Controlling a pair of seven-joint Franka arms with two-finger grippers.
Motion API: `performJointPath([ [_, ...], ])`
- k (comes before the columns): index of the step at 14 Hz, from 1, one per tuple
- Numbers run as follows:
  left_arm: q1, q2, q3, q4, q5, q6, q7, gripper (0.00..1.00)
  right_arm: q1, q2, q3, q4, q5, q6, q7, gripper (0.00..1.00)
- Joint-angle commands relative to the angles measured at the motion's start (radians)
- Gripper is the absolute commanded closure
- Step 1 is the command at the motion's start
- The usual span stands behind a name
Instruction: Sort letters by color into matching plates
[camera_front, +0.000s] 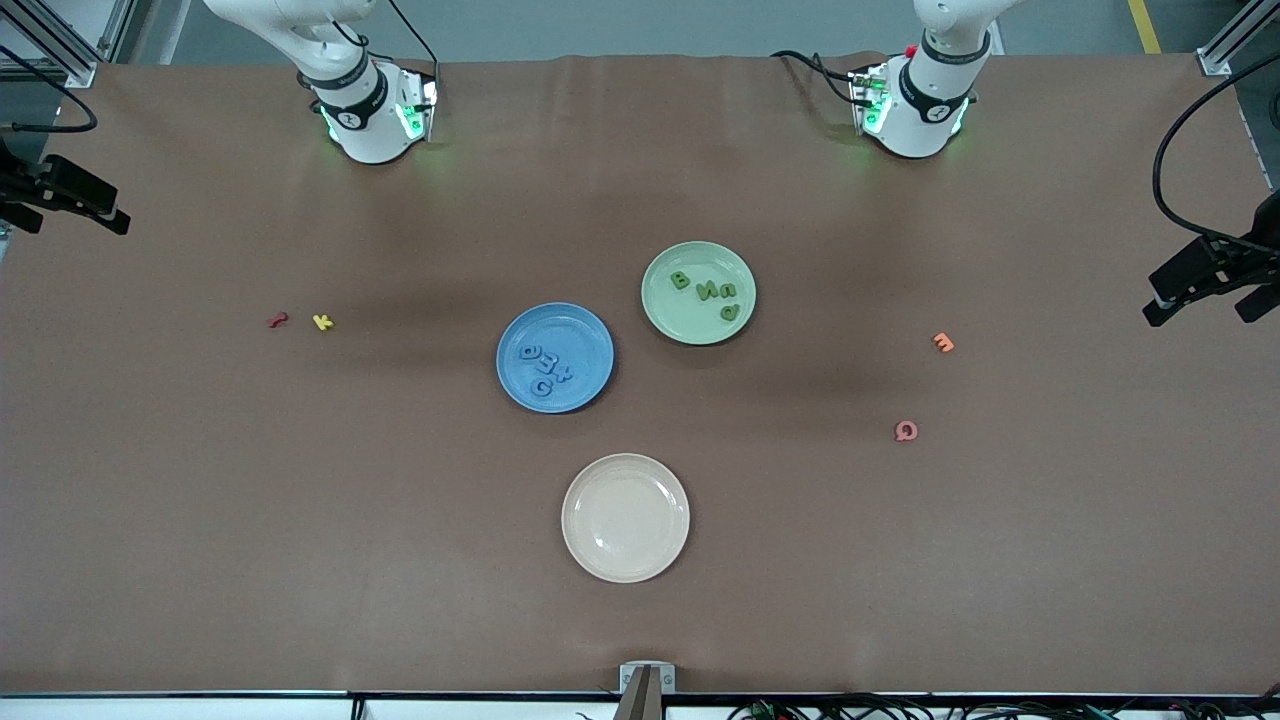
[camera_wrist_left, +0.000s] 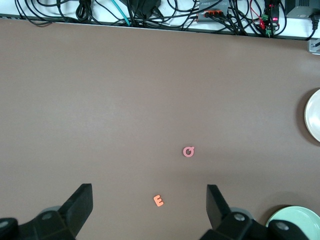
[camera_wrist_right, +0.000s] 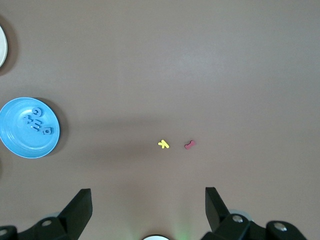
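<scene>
- The blue plate (camera_front: 555, 357) sits in the middle of the tabletop (camera_front: 200, 500), and four blue letters (camera_front: 545, 366) lie inside it.
- The green plate (camera_front: 698, 293) sits beside it at about 2 o'clock, close but not touching. Four green letters (camera_front: 709, 292) lie inside that one.
- I think the sorting is done, because no blue or green letter is left out on the tabletop.
- The left gripper (camera_wrist_left: 148, 205) is up high over its own end of the tabletop, fingers wide apart and holding nothing. It waits.
- The right gripper (camera_wrist_right: 148, 205) is up high over its own end too, fingers wide apart and holding nothing. It waits.
- What could go wrong: an arm might reach for a wrong letter. The orange letter (camera_front: 943, 342) and pink letter (camera_front: 906, 431) lie toward the left arm's end. The yellow letter (camera_front: 322, 321) and red letter (camera_front: 278, 320) lie toward the right arm's end. None of them has a matching plate.
- A low swing over the plates could knock the small letters out, since the rims are shallow.
- The cream plate (camera_front: 625, 517) is empty, at about 5 o'clock from the blue plate, nearer the front camera.
- There is lots of bare room all around, and every plate is well away from the edges.
</scene>
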Motion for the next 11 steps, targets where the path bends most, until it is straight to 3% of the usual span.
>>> performJointPath([
  [1, -0.09, 0.015, 0.086, 0.029, -0.02, -0.028, 0.02, 0.0, 0.003, -0.022, 0.004, -0.02, -0.006, -0.001, -0.005, 0.0],
  [3, -0.289, 0.012, 0.291, 0.029, -0.02, -0.048, 0.02, 0.0, 0.003, -0.022, 0.002, -0.02, -0.006, -0.005, -0.005, 0.0],
  [6, -0.491, 0.004, 0.506, 0.029, -0.02, -0.08, 0.024, 0.0, 0.003, -0.022, 0.002, -0.02, -0.006, -0.01, -0.005, 0.0],
  [11, -0.539, -0.016, 0.553, 0.014, -0.022, -0.106, 0.021, 0.0, 0.003, -0.021, 0.002, -0.01, -0.006, -0.03, -0.008, 0.0],
])
